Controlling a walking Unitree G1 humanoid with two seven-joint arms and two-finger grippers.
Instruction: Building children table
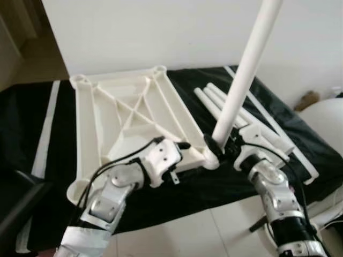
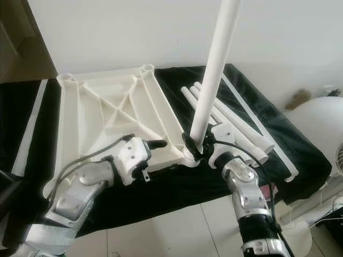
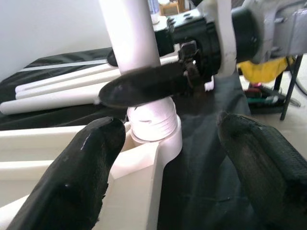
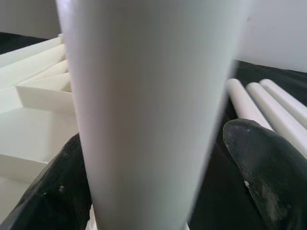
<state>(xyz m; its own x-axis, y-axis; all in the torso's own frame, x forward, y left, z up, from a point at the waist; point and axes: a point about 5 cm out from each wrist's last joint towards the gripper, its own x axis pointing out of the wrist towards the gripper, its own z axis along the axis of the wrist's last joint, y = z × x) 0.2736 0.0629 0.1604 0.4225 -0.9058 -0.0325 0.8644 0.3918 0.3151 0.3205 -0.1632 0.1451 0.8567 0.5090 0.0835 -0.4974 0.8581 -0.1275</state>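
The white tabletop (image 1: 128, 107) lies upside down on a black cloth, ribs up, with a round socket at each corner. A white table leg (image 1: 244, 75) stands upright in the near right corner socket (image 3: 153, 129), its threaded end partly showing above the rim. My right gripper (image 1: 217, 144) is open around the leg's lower end; the leg (image 4: 144, 110) sits between its black fingers (image 4: 268, 172). My left gripper (image 3: 168, 163) is open at the tabletop's near edge, just left of that socket, holding nothing. Three spare legs (image 1: 225, 104) lie to the right.
Long white strips (image 2: 257, 115) lie along the cloth's left and right sides. A white rounded object (image 1: 327, 120) stands at the far right, and a dark chair (image 1: 16, 198) at the near left. A white wall rises behind; tiled floor (image 2: 177, 230) lies in front.
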